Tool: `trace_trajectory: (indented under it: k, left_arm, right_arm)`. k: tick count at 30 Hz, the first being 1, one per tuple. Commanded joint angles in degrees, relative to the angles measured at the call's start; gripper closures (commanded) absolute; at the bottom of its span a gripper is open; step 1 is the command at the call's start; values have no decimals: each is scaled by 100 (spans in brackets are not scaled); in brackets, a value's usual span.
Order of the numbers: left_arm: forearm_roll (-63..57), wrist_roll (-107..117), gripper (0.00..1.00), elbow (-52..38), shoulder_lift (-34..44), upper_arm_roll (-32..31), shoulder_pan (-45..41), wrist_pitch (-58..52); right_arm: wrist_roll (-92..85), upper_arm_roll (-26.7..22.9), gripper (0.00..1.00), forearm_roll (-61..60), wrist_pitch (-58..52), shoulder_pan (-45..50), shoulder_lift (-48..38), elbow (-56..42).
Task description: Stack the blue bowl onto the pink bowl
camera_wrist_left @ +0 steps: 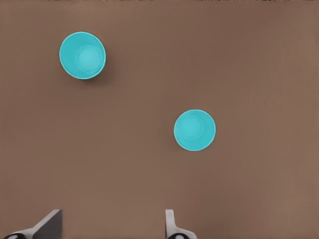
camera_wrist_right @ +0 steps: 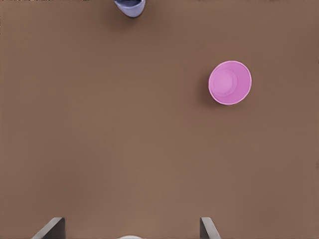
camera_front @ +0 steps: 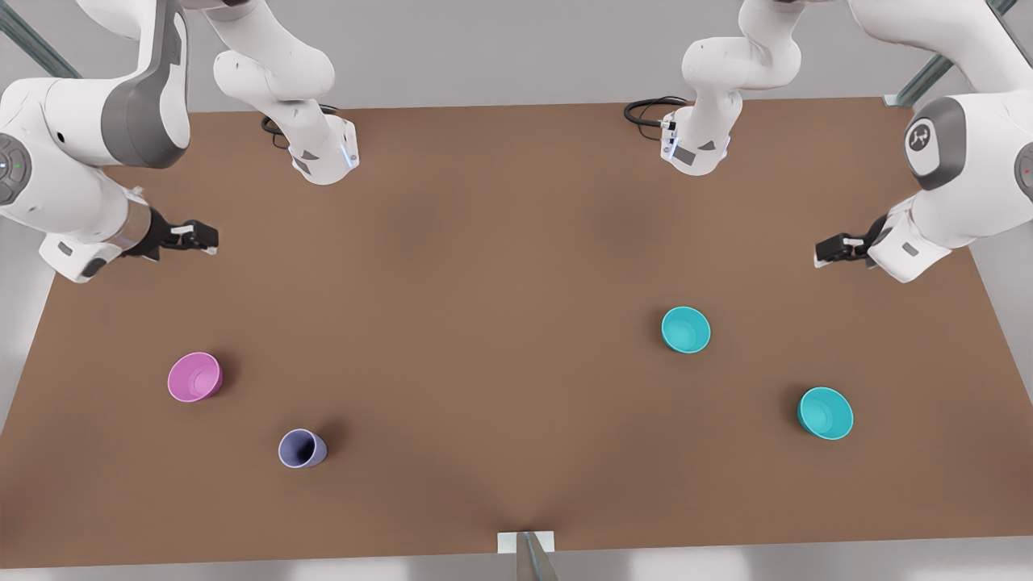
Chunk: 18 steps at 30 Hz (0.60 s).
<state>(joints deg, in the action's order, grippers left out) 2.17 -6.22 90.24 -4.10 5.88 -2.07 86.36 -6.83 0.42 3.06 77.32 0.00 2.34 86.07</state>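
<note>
1. On the brown table (camera_front: 500, 266), four small vessels stand upright, well apart. Landmark: the pink bowl (camera_front: 194, 377), toward the front view's left.
2. Grey-lavender cup (camera_front: 303, 449): near the pink bowl, nearer the camera and a little toward the front view's right.
3. Two look-alike teal bowls sit far across the table from the pink bowl, toward the front view's right. The task does not say which one; the blue bowl (camera_front: 686, 330) closer to the pink bowl seems the likelier pick. The second teal bowl (camera_front: 825, 413) lies beyond it.
4. Left tool (camera_front: 831, 248): its wrist camera looks down on both teal bowls, so it is the arm at the front view's right. It hangs above bare table, well off the blue bowl (camera_wrist_left: 195, 130); fingers (camera_wrist_left: 171, 224) spread wide, nothing held.
5. Right tool (camera_front: 194, 236): above the table, back from the pink bowl (camera_wrist_right: 230, 82); fingers (camera_wrist_right: 207, 228) wide apart, empty. It waits.
6. Handling, as a guess: the blue bowl looks like light, stiff plastic with smooth, possibly slippery walls. Pinch the rim, one finger inside and one outside.
7. Surface: flat, matte, uniform brown. Pale grey surroundings; metal struts at the far corners.
8. Task not yet begun.
</note>
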Motion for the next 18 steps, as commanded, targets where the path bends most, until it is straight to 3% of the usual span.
trace_trajectory:
  k: [1,3,6,7,10,14,18]
  left_arm:
    - [20,-318,0,3,-3,0,-127,127]
    - [20,-318,0,-6,-20,0,-127,-164]
    - [11,-318,0,-6,-29,0,-127,-146]
    - [11,-318,0,-6,-29,0,-127,-137]
    - [2,-318,0,-6,-38,9,-127,-137]
    - [11,-318,0,-6,-82,9,-101,-146]
    - [-6,-318,0,-6,-205,9,-101,-137]
  right_arm:
    - [-477,-6,0,-7,249,0,-6,-2]
    - [-495,-6,0,-42,249,-26,56,-64]
    - [-688,2,0,-227,-51,-842,1013,41]
    - [-890,11,0,-385,186,-1386,1610,50]
    - [-996,11,0,-420,1399,-1854,2332,50]
    - [-653,11,0,-614,2191,-1995,2877,-213]
    - [-653,11,0,-578,2367,-1995,3466,-1100]
